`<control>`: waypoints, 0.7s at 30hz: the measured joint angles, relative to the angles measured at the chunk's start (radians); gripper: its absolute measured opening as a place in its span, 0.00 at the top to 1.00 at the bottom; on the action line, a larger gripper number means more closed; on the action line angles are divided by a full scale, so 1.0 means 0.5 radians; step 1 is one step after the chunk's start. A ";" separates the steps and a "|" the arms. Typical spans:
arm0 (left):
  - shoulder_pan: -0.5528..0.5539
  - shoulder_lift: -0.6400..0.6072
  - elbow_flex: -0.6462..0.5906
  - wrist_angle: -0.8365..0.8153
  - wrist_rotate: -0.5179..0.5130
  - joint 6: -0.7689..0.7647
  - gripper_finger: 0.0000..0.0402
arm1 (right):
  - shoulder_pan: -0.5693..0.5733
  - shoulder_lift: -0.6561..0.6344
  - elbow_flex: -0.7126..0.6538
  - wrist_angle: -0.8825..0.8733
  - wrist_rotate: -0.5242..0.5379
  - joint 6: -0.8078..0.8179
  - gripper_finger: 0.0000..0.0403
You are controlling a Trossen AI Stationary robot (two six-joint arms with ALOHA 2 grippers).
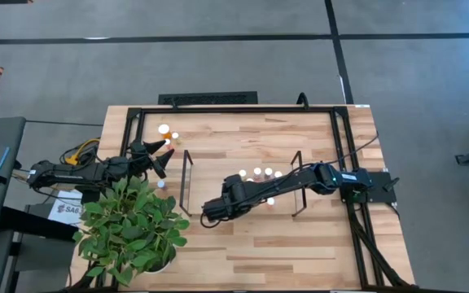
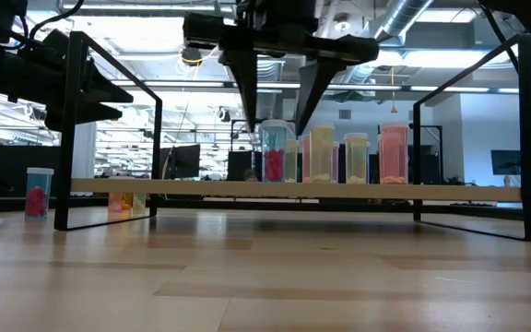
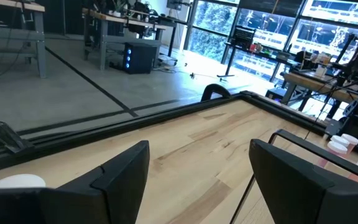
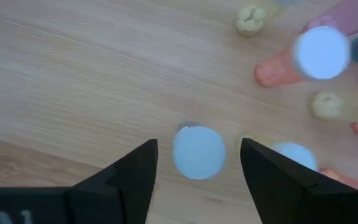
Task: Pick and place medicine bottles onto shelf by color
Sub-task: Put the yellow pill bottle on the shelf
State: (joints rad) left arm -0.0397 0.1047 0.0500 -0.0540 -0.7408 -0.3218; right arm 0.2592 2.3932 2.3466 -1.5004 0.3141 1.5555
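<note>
Light-wood table carries wire-ended shelf, potted plant, few medicine bottles near left far corner. Shelf board holds row of white-capped bottles, upright.

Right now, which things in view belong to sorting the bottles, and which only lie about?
For the job:
- small white-capped medicine bottles
- light-wood shelf with black wire ends
- right gripper, open above a bottle
- left gripper, open

Lying about:
- green leafy potted plant
</note>
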 joint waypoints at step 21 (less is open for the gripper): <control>0.000 0.000 0.000 0.000 0.000 0.000 0.34 | -0.084 -0.775 0.021 -0.141 0.136 -0.278 0.38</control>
State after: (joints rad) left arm -0.0399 0.1047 0.0501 -0.0540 -0.7410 -0.3218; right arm 0.2174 2.0056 2.3569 -1.5707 0.3822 1.4167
